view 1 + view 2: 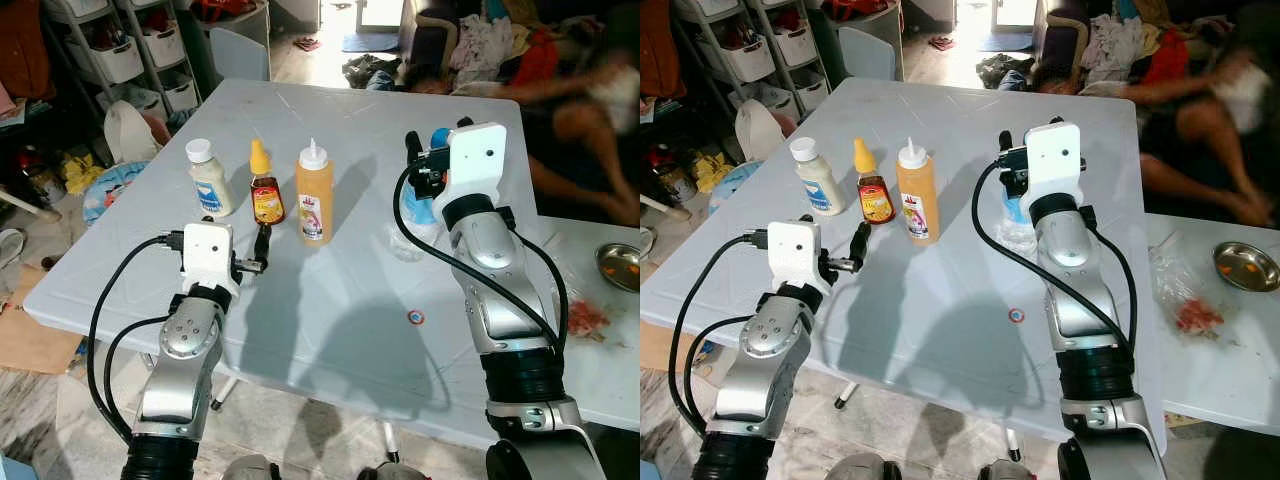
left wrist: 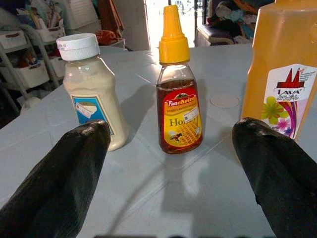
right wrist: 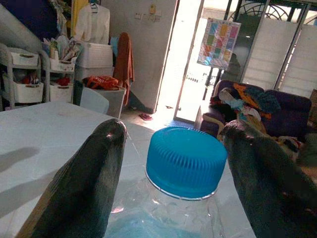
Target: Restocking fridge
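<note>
The blue-capped water bottle (image 3: 185, 161) is seen upright just between the spread fingers of the right end effector (image 3: 171, 163), not yet gripped. Ahead of the left end effector (image 2: 173, 163), also wide, the honey bottle (image 2: 179, 104) stands centred on the bench (image 1: 330, 300).

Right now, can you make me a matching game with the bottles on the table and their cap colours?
Things:
1. mayonnaise jar
2. honey bottle
3. orange sauce bottle
4. water bottle

Cap colours:
A. blue
B. yellow
C. wide white lid
D. pointed white nozzle

Pairs: 1-C, 2-B, 3-D, 4-A

The left gripper is open and faces the honey bottle. The right gripper is open, with a finger on each side of the water bottle's cap.
</note>
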Motion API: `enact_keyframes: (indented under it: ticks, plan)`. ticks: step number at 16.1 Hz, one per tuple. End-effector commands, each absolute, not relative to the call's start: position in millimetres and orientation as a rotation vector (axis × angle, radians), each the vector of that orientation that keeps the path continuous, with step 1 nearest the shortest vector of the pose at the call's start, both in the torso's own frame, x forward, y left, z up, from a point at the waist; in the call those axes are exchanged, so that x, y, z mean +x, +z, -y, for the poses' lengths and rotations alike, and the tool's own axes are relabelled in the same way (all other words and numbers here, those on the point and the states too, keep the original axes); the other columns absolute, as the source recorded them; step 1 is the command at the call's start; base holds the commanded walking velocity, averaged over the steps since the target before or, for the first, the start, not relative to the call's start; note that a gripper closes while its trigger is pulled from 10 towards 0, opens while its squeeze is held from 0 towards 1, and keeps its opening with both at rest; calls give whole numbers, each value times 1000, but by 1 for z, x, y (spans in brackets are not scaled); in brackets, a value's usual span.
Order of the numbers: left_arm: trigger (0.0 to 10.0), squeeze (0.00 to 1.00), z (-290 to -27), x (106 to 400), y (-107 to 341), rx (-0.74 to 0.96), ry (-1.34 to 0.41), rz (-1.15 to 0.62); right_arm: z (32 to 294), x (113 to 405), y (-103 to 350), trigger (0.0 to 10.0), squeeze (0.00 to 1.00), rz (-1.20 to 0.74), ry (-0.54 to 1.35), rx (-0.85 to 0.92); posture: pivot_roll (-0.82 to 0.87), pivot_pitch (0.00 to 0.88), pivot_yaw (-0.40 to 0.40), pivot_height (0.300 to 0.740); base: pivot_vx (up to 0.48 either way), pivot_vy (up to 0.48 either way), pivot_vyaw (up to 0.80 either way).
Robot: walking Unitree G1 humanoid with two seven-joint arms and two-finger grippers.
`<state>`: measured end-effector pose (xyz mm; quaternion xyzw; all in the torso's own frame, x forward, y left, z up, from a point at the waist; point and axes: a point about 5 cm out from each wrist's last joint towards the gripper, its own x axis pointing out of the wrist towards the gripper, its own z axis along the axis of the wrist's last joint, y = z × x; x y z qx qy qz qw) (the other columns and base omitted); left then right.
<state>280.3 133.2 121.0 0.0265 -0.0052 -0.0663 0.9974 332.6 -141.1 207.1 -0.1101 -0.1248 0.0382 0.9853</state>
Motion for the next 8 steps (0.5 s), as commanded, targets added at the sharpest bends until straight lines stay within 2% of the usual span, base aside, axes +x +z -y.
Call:
enact_keyframes:
  ticks: [1,2,8]
  plan:
    - [10000,0,-132,282,120,68,-132,8,136,331,217,5922,0,290,90,-222,-2,0,29,740,0,0,0]
    - [10000,0,-132,282,120,68,-133,7,136,331,217,0,0,290,90,-217,-2,0,30,740,0,0,0]
    - [10000,0,-132,283,119,72,-136,0,136,331,216,0,0,285,92,-190,-1,0,30,740,0,0,0]
